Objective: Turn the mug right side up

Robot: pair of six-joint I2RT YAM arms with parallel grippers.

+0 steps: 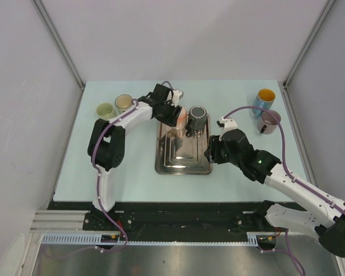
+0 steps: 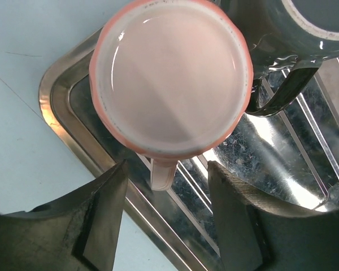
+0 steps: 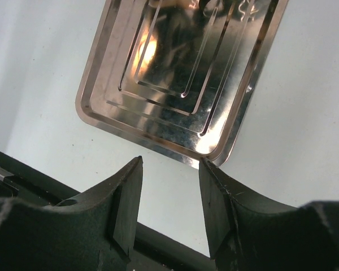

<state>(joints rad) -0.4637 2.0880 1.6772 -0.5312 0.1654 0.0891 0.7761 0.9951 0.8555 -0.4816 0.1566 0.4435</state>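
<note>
A pink mug (image 1: 182, 117) stands upside down at the far end of the metal tray (image 1: 183, 164). In the left wrist view its flat pale base (image 2: 170, 73) faces the camera and its handle (image 2: 163, 174) points toward me. My left gripper (image 1: 171, 115) is open and empty, its fingers (image 2: 110, 197) on either side of the handle without touching it. A dark grey mug (image 1: 196, 117) stands right beside the pink one, its handle (image 2: 282, 93) over the tray. My right gripper (image 1: 211, 150) is open and empty above the table at the tray's near right corner (image 3: 214, 152).
A green cup (image 1: 105, 110) and a beige cup (image 1: 123, 103) stand at the back left. A blue mug with a yellow inside (image 1: 265, 99) and a purple mug (image 1: 269, 121) stand at the back right. The tray floor (image 3: 181, 62) is ribbed and shiny.
</note>
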